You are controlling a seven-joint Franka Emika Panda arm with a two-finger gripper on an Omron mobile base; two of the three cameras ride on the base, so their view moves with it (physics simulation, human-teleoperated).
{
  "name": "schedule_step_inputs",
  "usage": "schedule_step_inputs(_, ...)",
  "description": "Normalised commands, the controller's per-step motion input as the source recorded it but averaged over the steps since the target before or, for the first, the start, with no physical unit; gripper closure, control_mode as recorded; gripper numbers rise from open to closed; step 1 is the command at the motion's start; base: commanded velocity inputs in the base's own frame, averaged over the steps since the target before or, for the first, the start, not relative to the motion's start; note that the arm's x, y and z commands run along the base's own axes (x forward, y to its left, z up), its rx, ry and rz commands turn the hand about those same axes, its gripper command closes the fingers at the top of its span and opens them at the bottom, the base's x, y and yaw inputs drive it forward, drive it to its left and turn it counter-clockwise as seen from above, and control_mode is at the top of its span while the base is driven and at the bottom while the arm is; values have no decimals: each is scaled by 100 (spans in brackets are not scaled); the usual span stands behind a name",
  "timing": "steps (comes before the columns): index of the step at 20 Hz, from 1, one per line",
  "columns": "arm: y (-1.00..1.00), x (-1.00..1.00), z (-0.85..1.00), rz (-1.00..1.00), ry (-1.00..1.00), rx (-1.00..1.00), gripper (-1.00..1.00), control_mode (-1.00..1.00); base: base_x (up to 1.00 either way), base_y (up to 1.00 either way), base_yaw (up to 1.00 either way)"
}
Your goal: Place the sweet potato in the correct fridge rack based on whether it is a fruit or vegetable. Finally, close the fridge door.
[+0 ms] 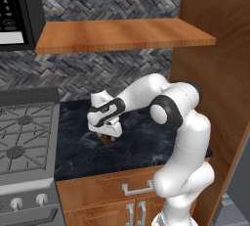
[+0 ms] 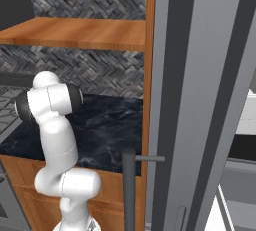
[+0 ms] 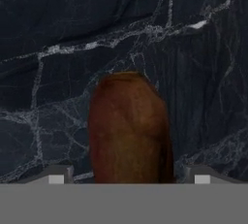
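**Sweet potato between the jaws, grasp not yet confirmed**

Hand view puts the sweet potato [image 3: 128, 128] at six o'clock, rising from the bottom edge toward centre, with one finger tip [image 3: 55, 175] at seven o'clock and the other at five o'clock. I see a gap between each tip and the brown skin, so I report the claw spread wide around the piece, not clamped on it.

From the left base view I read, left to right: the stove [image 1: 24, 142] at nine o'clock, then the gripper [image 1: 108, 138] low over the dark marble counter [image 1: 83, 156], a sliver of the sweet potato [image 1: 108, 139] showing beneath it, then the arm's elbow at three o'clock. Whether the piece rests on the stone or is lifted, I cannot tell.

Risks, in my judgement: the lump is rounded and tapered, so closing off-centre could squirt it out sideways and roll it on the smooth stone. Pressing down further could jam the tips on the counter.

Surroundings: herringbone tile wall and a wooden shelf [image 1: 122, 34] at twelve o'clock. In the right base view the grey fridge door [image 2: 200, 105] stands tall at three o'clock, close to the arm; a wide swing toward it could strike its edge.
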Motion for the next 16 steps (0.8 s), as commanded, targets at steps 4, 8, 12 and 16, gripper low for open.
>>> schedule_step_inputs(4, 0, -1, -34, 0, -3, 0, 100, -100, 0, 0, 0)
schedule_step_inputs(8, 0, -10, -6, 0, -3, -1, 100, -100, 0, 0, 0)
schedule_step_inputs(12, -16, -96, 60, -4, -27, 0, 100, -100, 0, 0, 0)
schedule_step_inputs(16, -38, -100, 100, -1, -24, 0, 100, -100, 0, 0, 0)
